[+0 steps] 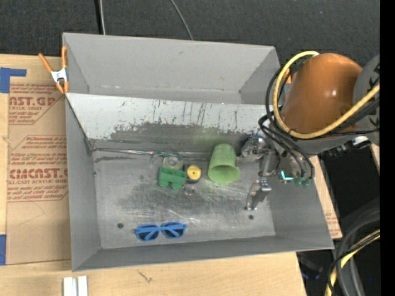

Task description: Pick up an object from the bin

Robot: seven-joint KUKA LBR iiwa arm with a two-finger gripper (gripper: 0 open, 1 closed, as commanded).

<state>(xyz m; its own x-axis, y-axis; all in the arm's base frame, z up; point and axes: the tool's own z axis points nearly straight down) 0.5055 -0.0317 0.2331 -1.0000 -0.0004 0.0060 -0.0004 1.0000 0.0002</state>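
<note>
Nearby, pale green cup point(222, 164) mid-bin, just beside claw point(252, 172), its jaws spread apart.

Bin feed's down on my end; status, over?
Jaws open, empty, at bin right side. Green cup beside them, lying on its side. Nothing between.

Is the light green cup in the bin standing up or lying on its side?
Lying on its side. The light green cup shows the full length of its side wall, with its wider end pointing toward the bottom of the view.
</note>
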